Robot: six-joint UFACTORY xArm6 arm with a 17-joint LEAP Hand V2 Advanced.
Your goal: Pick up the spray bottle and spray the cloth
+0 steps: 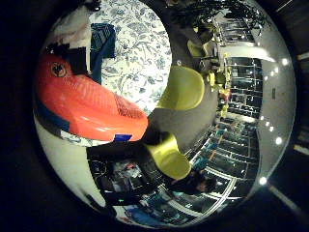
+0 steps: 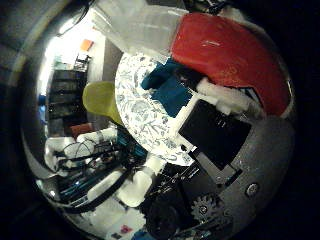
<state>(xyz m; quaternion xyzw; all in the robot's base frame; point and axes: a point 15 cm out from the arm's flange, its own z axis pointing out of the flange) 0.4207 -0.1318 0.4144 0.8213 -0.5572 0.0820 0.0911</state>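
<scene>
The spray bottle fills much of both views, close to my palm. Its red trigger head (image 2: 225,55) joins a clear plastic body (image 2: 140,25). My right hand (image 2: 220,135) shows white and black fingers (image 2: 225,100) curled against the red head, holding the bottle above the table. A blue cloth (image 2: 167,90) lies crumpled on the round table with a blue-and-white floral cover (image 2: 140,120), below the bottle and partly hidden by the fingers. In the little finger side view the red head (image 1: 87,104) covers part of the table, with the cloth (image 1: 102,41) beyond it.
Yellow-green chairs (image 1: 183,87) (image 1: 169,157) stand beside the table on a dark floor. Shelving and glass fronts (image 1: 241,96) line the room behind them. The arm's white body (image 2: 135,187) shows past the table edge.
</scene>
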